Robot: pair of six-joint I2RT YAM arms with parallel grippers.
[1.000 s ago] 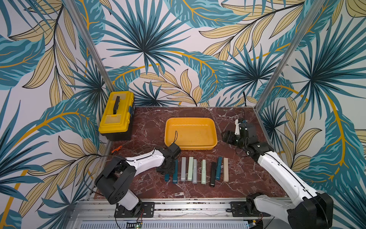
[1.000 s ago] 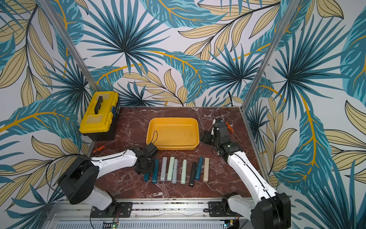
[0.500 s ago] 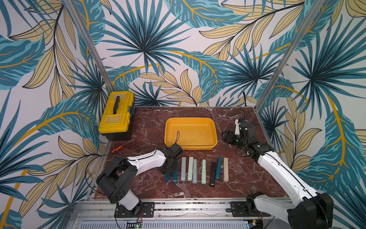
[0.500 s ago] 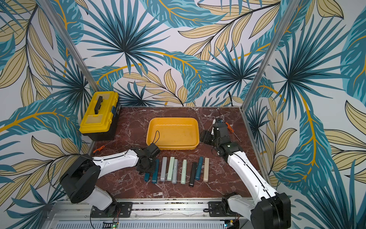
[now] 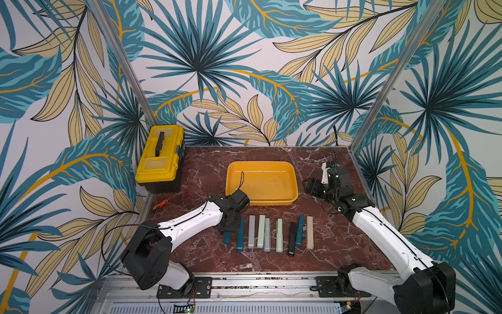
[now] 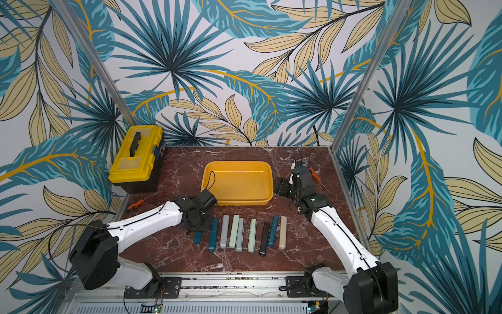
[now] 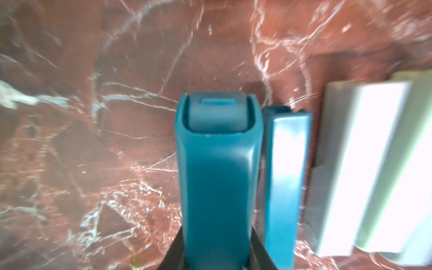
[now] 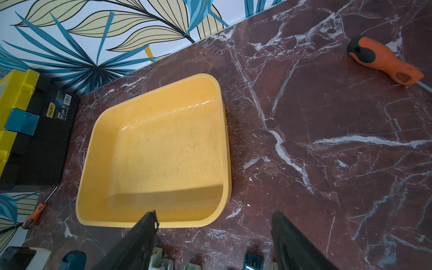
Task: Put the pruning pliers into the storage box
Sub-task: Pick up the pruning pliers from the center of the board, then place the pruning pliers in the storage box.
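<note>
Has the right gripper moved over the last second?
No. The right gripper sits open at the same small gap from the storage box as before.

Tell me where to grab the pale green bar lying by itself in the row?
Take the lone pale green bar around its middle, from straight above, jaws across its narrow width. It lies flat on the table, long and slim, with strips of bare marble along both long sides, toward the grey bar and the black bar, so they probably fit.

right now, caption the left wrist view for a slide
Left gripper shut on a dark teal pruning plier, another teal plier alongside, marble table beneath
</note>
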